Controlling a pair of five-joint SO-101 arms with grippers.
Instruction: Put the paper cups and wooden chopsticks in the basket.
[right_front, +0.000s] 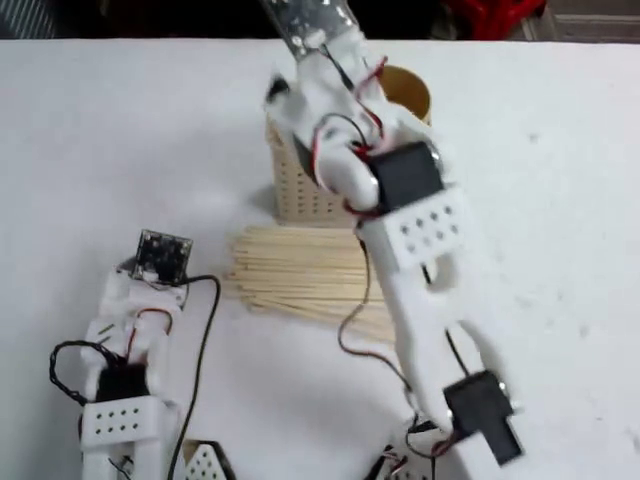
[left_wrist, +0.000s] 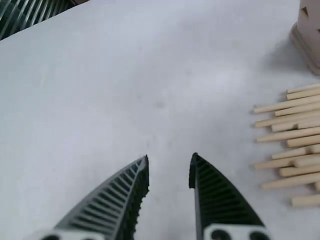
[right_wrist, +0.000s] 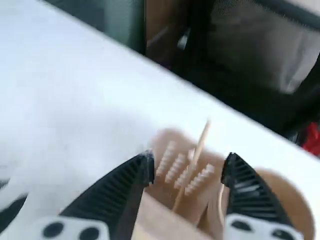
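Both claws released: right claw (right_wrist: 187, 159) above the basket (right_front: 300, 190), left claw (left_wrist: 169, 157) over worktop (left_wrist: 125, 75), left of chopstick pile (right_front: 290, 270).

Two arms work at one worktop (right_front: 80, 150): a left arm (right_front: 120, 400) and a right arm (right_front: 410, 230). Each carries one hand, the left hand (left_wrist: 168, 165) and the right hand (right_wrist: 187, 162), so two hands in all. There is one basket (right_front: 300, 190) and one paper cup (right_front: 412, 92). The wooden chopsticks (right_front: 290, 270) form one heap, too many and too tightly packed for an exact count. One single chopstick (right_wrist: 197, 147) stands in the basket.
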